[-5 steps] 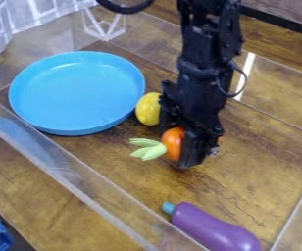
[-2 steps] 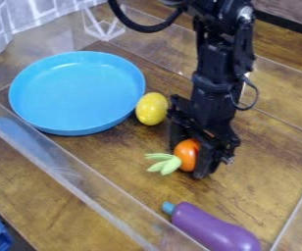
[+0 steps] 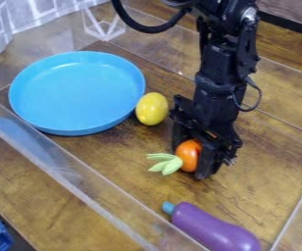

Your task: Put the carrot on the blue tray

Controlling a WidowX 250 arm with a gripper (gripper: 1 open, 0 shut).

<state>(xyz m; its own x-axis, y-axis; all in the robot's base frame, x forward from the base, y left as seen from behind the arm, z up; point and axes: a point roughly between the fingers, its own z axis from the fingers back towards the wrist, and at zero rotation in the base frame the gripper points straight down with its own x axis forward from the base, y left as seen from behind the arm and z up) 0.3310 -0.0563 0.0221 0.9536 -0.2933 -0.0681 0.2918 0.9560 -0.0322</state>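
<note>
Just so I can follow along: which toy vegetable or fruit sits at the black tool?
The orange carrot; the yellow lemon and purple eggplant lie apart.

The carrot (image 3: 189,154) is short, stubby and orange, with pale green leaves at one end. It is held between the black gripper's fingers, partly hidden, its leaves toward the tray. The tray (image 3: 75,93), round, bright blue and shallow with a raised rim, sits flat, apart from the carrot.

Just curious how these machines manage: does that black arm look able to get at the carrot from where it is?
Yes: its gripper already holds the carrot, and nothing visible stands between them.
</note>
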